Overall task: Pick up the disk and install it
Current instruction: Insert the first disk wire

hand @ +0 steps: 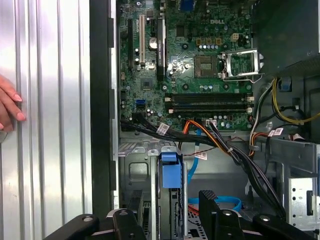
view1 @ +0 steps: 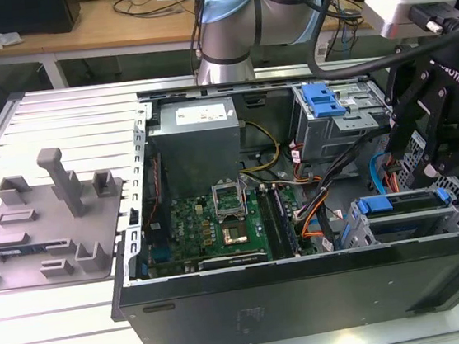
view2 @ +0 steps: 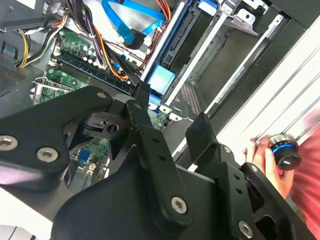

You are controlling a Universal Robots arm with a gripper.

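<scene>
The disk (view1: 403,202), a silver drive in a blue carrier bracket, sits in the drive bay at the front corner of the open computer case, on the exterior view's right. My black gripper (view1: 438,166) hangs just above the disk's right end. In both wrist views the fingers stand apart, and beyond the gap lies the disk's blue tab (hand: 171,172) (view2: 161,80). The gripper (hand: 171,200) (view2: 170,112) is open and I see no contact with the disk.
The case holds a green motherboard (view1: 219,223), a grey power-supply box (view1: 197,142), cable bundles (view1: 316,204) and a blue latch piece (view1: 321,99) on the upper drive cage. A grey fixture (view1: 52,217) lies on the ribbed table. A person's hand (hand: 10,107) rests beside the case.
</scene>
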